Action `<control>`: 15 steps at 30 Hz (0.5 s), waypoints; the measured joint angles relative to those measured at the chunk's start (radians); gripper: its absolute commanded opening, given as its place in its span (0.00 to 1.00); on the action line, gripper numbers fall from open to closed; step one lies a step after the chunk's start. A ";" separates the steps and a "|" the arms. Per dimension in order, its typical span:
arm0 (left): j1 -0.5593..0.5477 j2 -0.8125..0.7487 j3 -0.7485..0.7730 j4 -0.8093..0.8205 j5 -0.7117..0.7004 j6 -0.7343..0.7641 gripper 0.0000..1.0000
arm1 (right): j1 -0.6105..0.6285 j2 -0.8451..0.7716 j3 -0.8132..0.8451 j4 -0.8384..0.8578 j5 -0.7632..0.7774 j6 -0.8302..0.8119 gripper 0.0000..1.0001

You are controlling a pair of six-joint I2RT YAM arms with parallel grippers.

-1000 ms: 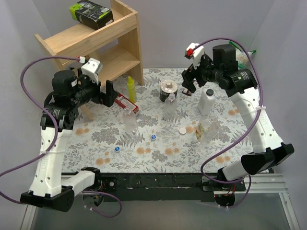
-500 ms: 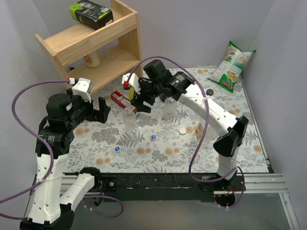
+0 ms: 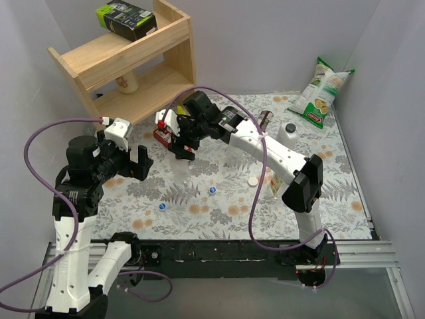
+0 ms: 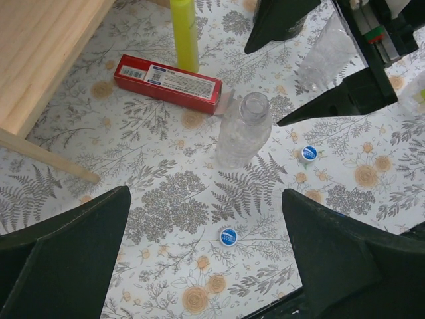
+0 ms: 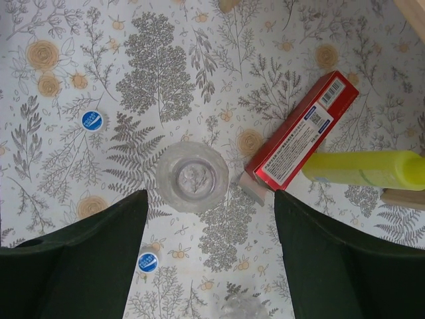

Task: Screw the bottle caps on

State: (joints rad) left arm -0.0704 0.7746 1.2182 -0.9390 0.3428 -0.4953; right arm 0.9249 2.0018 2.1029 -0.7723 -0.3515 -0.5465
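Observation:
A clear open-necked bottle (image 3: 182,170) (image 4: 243,130) (image 5: 192,177) stands left of the mat's middle. My right gripper (image 3: 180,143) (image 5: 210,195) hangs open just above and behind it, holding nothing; its fingers (image 4: 345,96) show in the left wrist view. My left gripper (image 3: 142,163) (image 4: 206,193) is open and empty, to the left of the bottle. Two blue caps (image 3: 212,190) (image 3: 162,207) (image 4: 308,153) (image 4: 229,236) lie in front of the bottle. A white cap (image 3: 253,180) lies further right. A second clear bottle (image 3: 234,150) and an orange-labelled bottle (image 3: 275,183) stand to the right.
A red box (image 3: 161,136) (image 5: 302,136) and a yellow squeeze bottle (image 4: 184,33) (image 5: 364,169) lie behind the bottle. A wooden shelf (image 3: 133,60) stands at the back left. A white bottle (image 3: 287,137) and a chips bag (image 3: 320,93) are at the back right.
The right arm has swung from the back right across the mat to above the left bottle. The left arm has shifted slightly toward the front.

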 measured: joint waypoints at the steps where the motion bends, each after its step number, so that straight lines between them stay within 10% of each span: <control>1: 0.005 0.000 0.000 0.000 0.005 0.000 0.98 | 0.000 0.000 -0.003 0.013 0.000 0.002 0.82; 15: 0.011 0.000 -0.003 -0.026 0.068 0.011 0.98 | 0.000 0.057 -0.007 0.080 -0.022 0.063 0.62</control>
State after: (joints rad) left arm -0.0597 0.7746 1.2156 -0.9649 0.4103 -0.4843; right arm 0.9253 2.0590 2.0956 -0.6922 -0.3737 -0.4839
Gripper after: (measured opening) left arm 0.981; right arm 0.641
